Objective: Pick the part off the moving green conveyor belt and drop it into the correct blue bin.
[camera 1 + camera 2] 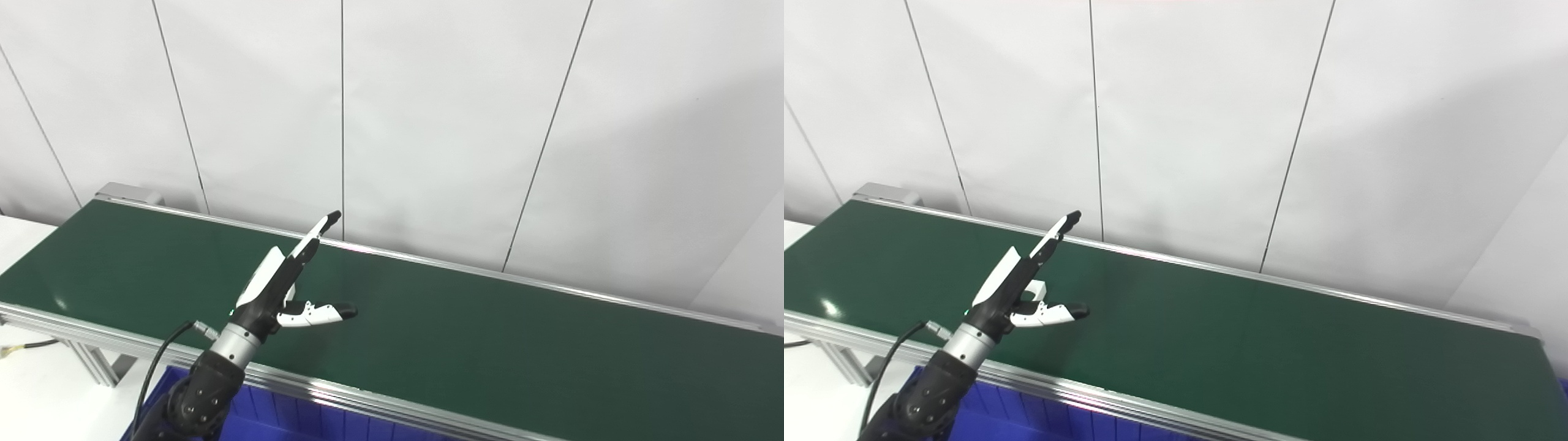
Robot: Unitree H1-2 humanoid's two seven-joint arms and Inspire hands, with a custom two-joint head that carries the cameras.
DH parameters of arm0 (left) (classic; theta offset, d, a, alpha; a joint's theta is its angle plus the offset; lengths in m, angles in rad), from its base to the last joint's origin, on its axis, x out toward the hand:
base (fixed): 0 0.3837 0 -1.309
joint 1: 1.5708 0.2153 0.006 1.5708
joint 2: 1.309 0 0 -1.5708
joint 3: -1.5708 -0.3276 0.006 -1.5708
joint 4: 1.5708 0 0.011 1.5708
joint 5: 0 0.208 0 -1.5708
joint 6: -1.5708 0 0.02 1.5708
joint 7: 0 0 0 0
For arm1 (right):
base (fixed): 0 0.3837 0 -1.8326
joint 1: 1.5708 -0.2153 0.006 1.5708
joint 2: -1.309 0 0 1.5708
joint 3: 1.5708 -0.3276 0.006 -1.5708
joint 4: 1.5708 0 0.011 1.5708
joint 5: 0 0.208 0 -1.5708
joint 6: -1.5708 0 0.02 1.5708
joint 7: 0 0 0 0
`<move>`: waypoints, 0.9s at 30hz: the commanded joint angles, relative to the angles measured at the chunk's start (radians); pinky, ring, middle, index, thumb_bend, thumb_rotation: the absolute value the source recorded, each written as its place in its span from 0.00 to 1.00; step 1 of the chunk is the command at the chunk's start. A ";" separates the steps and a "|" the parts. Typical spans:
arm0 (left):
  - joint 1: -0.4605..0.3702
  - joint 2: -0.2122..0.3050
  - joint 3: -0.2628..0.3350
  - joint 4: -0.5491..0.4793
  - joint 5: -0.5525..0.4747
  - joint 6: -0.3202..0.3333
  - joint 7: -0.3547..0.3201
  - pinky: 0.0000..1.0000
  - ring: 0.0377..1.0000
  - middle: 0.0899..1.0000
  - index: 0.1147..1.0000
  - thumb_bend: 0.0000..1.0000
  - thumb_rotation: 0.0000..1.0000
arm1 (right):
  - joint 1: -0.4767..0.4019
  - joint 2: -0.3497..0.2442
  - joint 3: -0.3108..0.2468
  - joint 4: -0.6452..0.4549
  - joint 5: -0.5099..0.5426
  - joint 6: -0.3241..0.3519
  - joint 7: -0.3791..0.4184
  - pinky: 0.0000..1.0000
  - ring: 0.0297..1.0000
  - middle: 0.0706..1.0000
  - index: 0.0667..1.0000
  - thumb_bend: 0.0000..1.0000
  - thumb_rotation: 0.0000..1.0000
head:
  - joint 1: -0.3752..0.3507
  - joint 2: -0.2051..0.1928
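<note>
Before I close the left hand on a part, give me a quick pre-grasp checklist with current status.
1. Left hand open, fingers apart: ok.
2. Hand poised over the green belt: ok.
3. Part: a small white piece shows just behind the hand in the right eye view; whether it is the part: cannot tell.
4. Blue bin below the belt's near edge: ok, only partly visible.
5. Right hand: not in view, cannot tell.

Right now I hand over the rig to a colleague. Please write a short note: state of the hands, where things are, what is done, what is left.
Left hand: open, fingers spread, raised over the green conveyor belt, holding nothing.
Right hand: not in view.
A small white part seems to lie on the belt just behind the left hand, mostly hidden.
Blue bin: below the belt's near edge; contents not visible.
Done: nothing picked.
Left: grasp the part, drop it into the bin.
</note>
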 commanded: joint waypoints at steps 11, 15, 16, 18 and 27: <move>-0.135 0.080 -0.035 0.144 0.070 -0.063 0.015 0.92 1.00 1.00 1.00 0.77 0.42 | -0.009 -0.009 0.051 -0.036 -0.012 -0.051 -0.063 1.00 0.99 0.99 1.00 0.75 0.79 | -0.058 0.016; -0.151 0.091 -0.047 0.166 0.097 -0.059 0.011 0.90 0.99 1.00 1.00 0.77 0.38 | -0.009 -0.012 0.058 -0.039 0.010 -0.051 -0.053 1.00 1.00 0.99 1.00 0.69 0.75 | -0.051 0.023; -0.154 0.094 -0.050 0.170 0.103 -0.060 0.011 0.90 0.99 1.00 1.00 0.77 0.37 | -0.009 -0.012 0.059 -0.039 0.006 -0.051 -0.058 1.00 1.00 0.99 1.00 0.70 0.76 | -0.051 0.023; -0.163 0.104 -0.060 0.176 0.118 -0.051 0.005 0.89 0.99 1.00 1.00 0.77 0.37 | -0.007 -0.012 0.060 -0.040 0.001 -0.051 -0.066 1.00 1.00 0.98 1.00 0.70 0.76 | -0.036 0.027; -0.212 0.155 -0.115 0.194 0.210 0.032 -0.041 0.93 1.00 1.00 1.00 0.82 0.28 | -0.011 -0.018 0.068 -0.041 -0.030 -0.051 -0.105 1.00 1.00 0.99 1.00 0.74 0.80 | -0.022 0.031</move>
